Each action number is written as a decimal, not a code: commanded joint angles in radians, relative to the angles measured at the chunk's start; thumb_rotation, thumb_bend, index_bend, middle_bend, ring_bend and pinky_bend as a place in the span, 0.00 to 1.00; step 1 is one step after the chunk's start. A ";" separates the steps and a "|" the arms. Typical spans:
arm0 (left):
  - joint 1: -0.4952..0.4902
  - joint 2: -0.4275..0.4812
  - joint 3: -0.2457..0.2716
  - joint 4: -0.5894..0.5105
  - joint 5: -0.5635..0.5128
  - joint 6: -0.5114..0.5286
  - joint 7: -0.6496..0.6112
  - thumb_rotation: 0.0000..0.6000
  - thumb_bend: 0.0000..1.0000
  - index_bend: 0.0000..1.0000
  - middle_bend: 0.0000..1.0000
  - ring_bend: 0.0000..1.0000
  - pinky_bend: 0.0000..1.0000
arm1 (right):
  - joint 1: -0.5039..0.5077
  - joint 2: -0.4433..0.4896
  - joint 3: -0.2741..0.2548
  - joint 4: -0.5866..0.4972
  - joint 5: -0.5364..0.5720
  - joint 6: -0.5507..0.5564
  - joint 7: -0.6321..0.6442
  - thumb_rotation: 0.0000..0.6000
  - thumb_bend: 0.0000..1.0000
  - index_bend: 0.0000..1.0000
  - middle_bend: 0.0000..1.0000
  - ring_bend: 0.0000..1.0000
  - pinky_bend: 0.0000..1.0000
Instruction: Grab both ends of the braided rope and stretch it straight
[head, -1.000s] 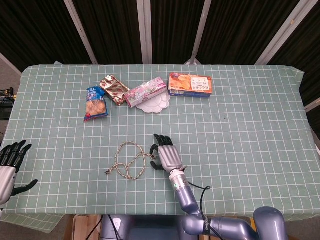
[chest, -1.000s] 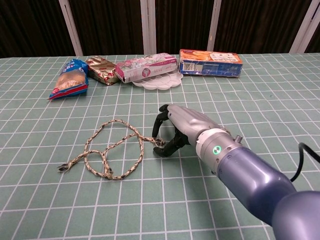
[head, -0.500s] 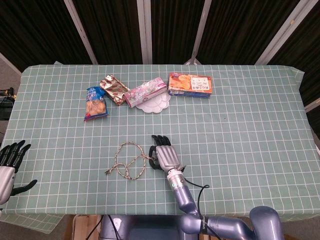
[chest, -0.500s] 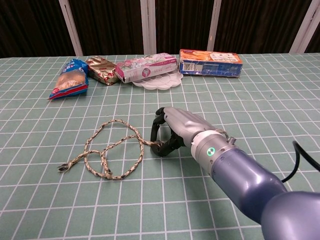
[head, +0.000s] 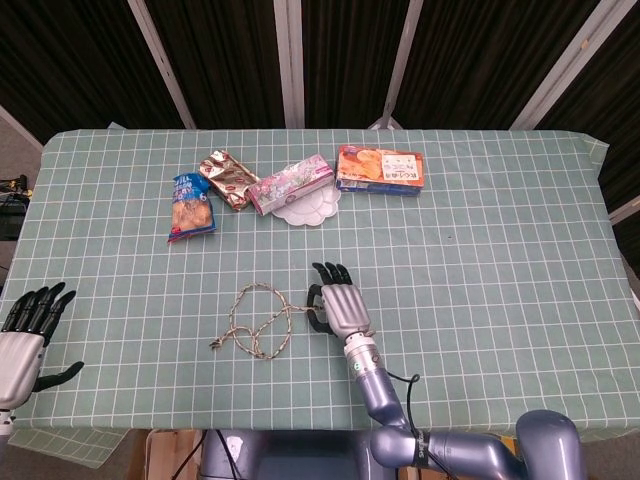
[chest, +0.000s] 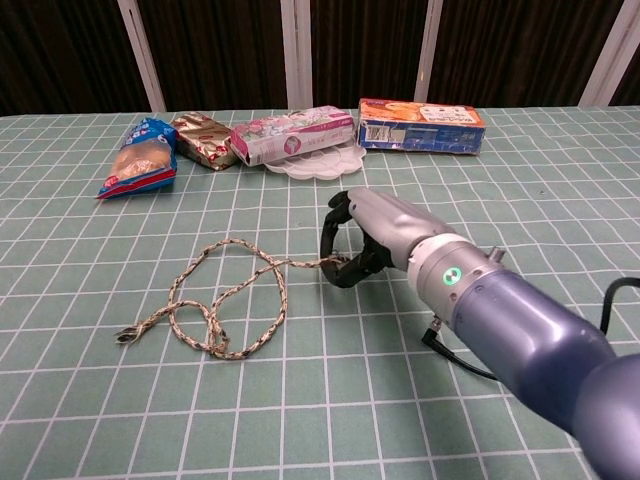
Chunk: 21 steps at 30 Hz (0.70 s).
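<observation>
The braided rope (head: 258, 318) lies in loose crossed loops on the green checked tablecloth, left of centre. My right hand (head: 340, 303) is at the rope's right end, fingers curled down over it. In the chest view this right hand (chest: 385, 232) pinches that end between thumb and fingers, and the rope (chest: 225, 300) runs from it back to the loops. The rope's other end (chest: 125, 337) lies free at the far left. My left hand (head: 25, 335) hovers at the table's front left corner with fingers spread, holding nothing, well away from the rope.
Along the back stand a blue snack bag (head: 190, 205), a brown packet (head: 228, 178), a pink box (head: 290, 183) over a white plate (head: 310, 208), and an orange box (head: 380, 168). A black cable (chest: 460, 360) trails from my right wrist.
My right hand closed on the rope's right end and drew it a little right and away from me, straightening that short stretch. My left hand edged slightly inward.
</observation>
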 joint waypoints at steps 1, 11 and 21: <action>-0.022 0.003 0.009 -0.062 0.003 -0.047 0.033 1.00 0.16 0.15 0.00 0.00 0.00 | -0.018 0.045 0.001 -0.049 0.005 0.016 -0.009 1.00 0.49 0.60 0.13 0.00 0.00; -0.104 -0.076 -0.035 -0.224 -0.097 -0.192 0.226 1.00 0.31 0.38 0.05 0.00 0.00 | -0.054 0.145 -0.007 -0.170 0.027 0.041 -0.011 1.00 0.49 0.60 0.13 0.00 0.00; -0.166 -0.255 -0.092 -0.202 -0.256 -0.259 0.399 1.00 0.36 0.44 0.08 0.00 0.00 | -0.067 0.202 -0.021 -0.224 0.038 0.054 -0.002 1.00 0.49 0.60 0.13 0.00 0.00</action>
